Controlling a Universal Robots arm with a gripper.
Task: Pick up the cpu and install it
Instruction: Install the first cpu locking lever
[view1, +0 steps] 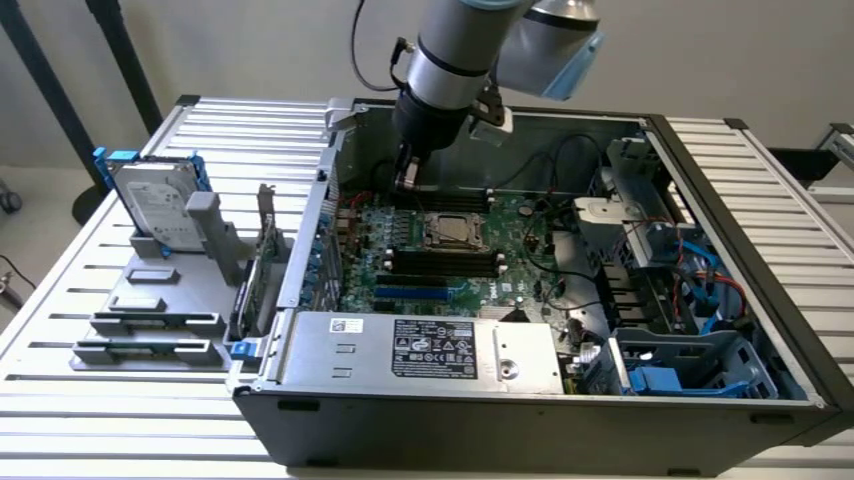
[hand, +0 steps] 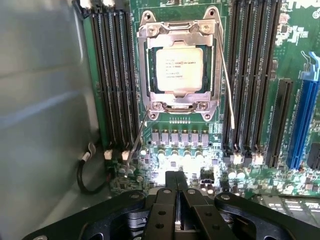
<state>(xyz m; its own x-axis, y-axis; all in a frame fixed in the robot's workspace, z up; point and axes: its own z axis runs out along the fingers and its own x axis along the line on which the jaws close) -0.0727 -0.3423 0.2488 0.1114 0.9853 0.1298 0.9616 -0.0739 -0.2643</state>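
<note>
The cpu (hand: 179, 69) lies flat inside its socket on the green motherboard (view1: 514, 270), silvery top up, with the metal socket frame (hand: 180, 29) around it. From the exterior view the cpu (view1: 454, 229) sits mid-board inside the open computer case. My gripper (hand: 177, 176) hovers over the board just off the socket, black fingers pressed together and nothing between them. In the exterior view the gripper (view1: 407, 176) hangs above the far side of the board, behind the socket.
Two thin wire levers (hand: 227, 85) flank the socket. Black memory slots (hand: 112, 75) run along both sides. The case wall (hand: 45, 100) stands close beside me. A blue-framed hard drive (view1: 158, 205) and grey holders (view1: 154, 310) stand on the table at the exterior view's left.
</note>
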